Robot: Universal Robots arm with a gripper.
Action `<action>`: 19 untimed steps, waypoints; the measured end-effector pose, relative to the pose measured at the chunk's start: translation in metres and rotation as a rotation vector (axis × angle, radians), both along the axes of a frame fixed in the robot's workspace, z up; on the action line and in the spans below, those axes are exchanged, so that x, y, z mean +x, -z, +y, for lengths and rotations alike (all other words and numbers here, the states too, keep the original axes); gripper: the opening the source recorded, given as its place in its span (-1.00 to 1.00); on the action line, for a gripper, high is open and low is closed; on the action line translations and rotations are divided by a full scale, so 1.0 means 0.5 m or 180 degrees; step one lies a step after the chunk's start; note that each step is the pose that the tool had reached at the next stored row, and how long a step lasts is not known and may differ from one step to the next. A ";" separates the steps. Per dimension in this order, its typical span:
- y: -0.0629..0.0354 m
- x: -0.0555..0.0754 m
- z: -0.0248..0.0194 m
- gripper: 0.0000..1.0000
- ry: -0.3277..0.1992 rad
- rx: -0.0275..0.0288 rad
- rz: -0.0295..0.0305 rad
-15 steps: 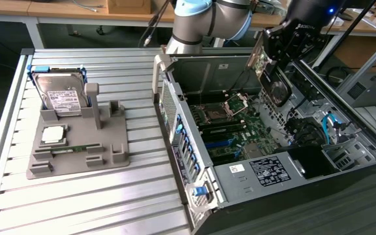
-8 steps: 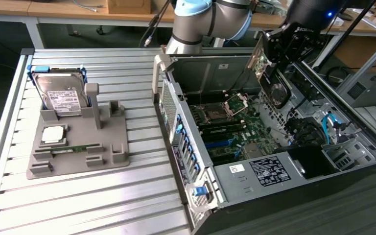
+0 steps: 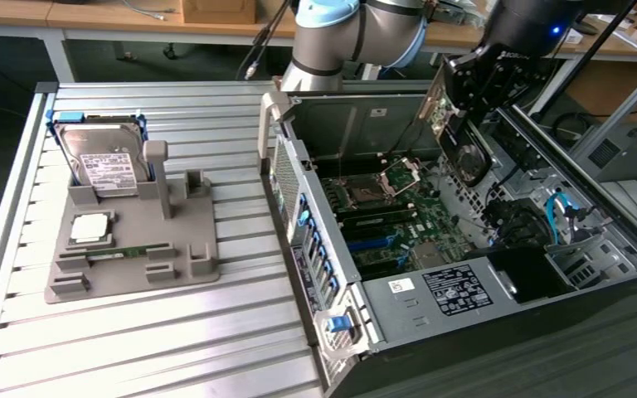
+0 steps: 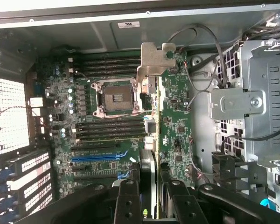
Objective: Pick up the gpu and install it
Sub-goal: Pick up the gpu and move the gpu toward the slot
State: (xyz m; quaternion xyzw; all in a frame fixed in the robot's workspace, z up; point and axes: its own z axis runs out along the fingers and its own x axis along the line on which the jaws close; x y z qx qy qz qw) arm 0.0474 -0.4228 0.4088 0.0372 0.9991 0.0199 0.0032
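The gpu (image 3: 459, 124), a greenish-dark circuit board with a silver bracket, hangs upright over the open computer case (image 3: 296, 191), above the motherboard (image 3: 391, 220). My gripper (image 3: 487, 73) is shut on its upper edge. In the wrist view the gpu (image 4: 175, 107) stretches away from my gripper (image 4: 154, 191), its silver bracket (image 4: 154, 58) at the far end. Beneath it lie the motherboard (image 4: 98, 135) with its blue expansion slot (image 4: 93, 157) and the CPU socket (image 4: 115, 97).
On the exterior view's left a grey fixture (image 3: 192, 261) carries a hard drive (image 3: 103, 162), a processor (image 3: 89, 225) and a memory stick (image 3: 130, 251). Inside the case are a power supply (image 3: 451, 290), a drive cage (image 4: 252, 102) and loose cables (image 3: 556, 211).
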 end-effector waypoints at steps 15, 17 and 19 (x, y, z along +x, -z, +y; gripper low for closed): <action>0.021 0.006 0.0000 -0.47 0.0000 0.0000 0.0000; 0.024 0.008 0.0000 -0.47 0.0000 0.0000 0.0000; 0.026 0.013 0.0000 -0.47 0.0000 0.0000 0.0001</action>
